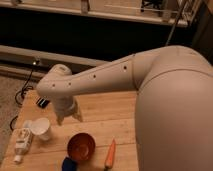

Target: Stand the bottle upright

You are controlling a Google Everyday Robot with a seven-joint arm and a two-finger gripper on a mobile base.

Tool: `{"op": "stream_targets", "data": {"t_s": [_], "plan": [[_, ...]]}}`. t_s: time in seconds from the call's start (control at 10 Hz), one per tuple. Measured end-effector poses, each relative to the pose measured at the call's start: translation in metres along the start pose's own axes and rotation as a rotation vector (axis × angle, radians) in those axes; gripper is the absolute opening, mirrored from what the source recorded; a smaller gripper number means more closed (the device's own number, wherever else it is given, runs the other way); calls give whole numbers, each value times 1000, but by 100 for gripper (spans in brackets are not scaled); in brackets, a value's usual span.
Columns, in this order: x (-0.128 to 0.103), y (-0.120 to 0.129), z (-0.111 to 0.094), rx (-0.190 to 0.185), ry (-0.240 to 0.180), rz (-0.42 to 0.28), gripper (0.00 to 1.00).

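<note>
The bottle [22, 140] lies on its side at the left edge of the wooden table [110, 117], with its white cap toward the front. It is whitish with a pale label. My gripper [69, 118] hangs over the table, to the right of the bottle and above it, just past the white cup [41, 128]. Its two fingers point down, stand apart and hold nothing. It does not touch the bottle.
The white cup stands right beside the bottle. A red-brown bowl [81, 146], a carrot [110, 154] and a blue object [69, 164] sit near the front edge. A black object [42, 102] lies at the back left. My large white arm [170, 100] covers the right side.
</note>
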Motion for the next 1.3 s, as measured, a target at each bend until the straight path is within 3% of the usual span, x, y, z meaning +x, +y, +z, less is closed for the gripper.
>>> {"op": "stream_targets", "data": {"t_s": [0.2,0.4,0.7,1.0,1.3], "plan": [[21,63,1,-29,4,-78,65],[36,108,3,-48,37,-116,65],[56,177,15,-39,87,-161,65],[62,218,50,0,131,-137,65],[64,219,58,7,144,-134,65]]}}
